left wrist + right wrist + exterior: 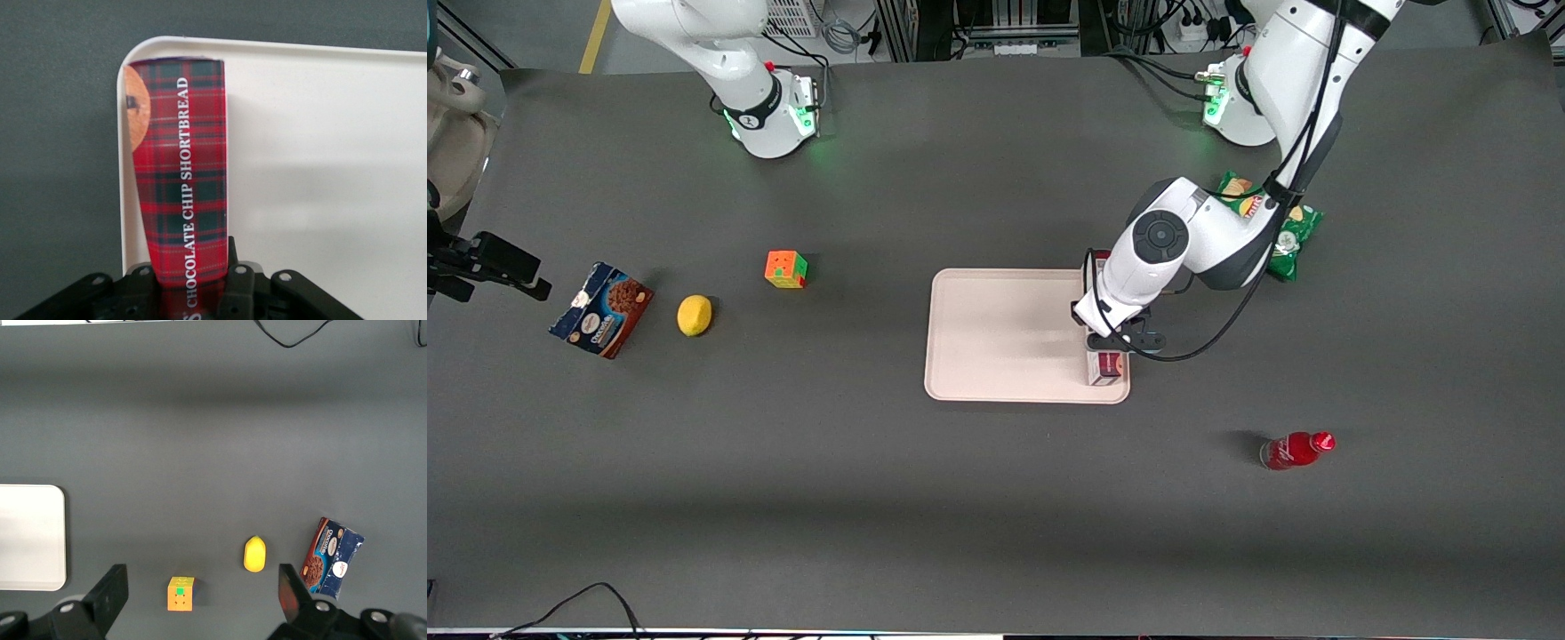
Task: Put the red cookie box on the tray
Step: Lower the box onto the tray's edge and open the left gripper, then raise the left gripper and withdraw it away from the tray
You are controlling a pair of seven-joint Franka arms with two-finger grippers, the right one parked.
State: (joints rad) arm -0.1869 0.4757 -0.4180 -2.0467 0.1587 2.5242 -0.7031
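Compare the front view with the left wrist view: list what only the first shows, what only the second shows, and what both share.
Only the front view shows the blue cookie box, lemon, puzzle cube, chip bag and red bottle on the table, plus the left arm above the tray. Only the left wrist view shows the plaid face of the red cookie box, printed CHOCOLATE CHIP SHORTBREAD, running along the rim near a corner. Both show the gripper shut on that box, over the tray.

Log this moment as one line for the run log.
phase: placing | gripper: shut on long red plaid cookie box, over tray edge nearest working arm | box: along rim of flat pale pink tray | release: not yet
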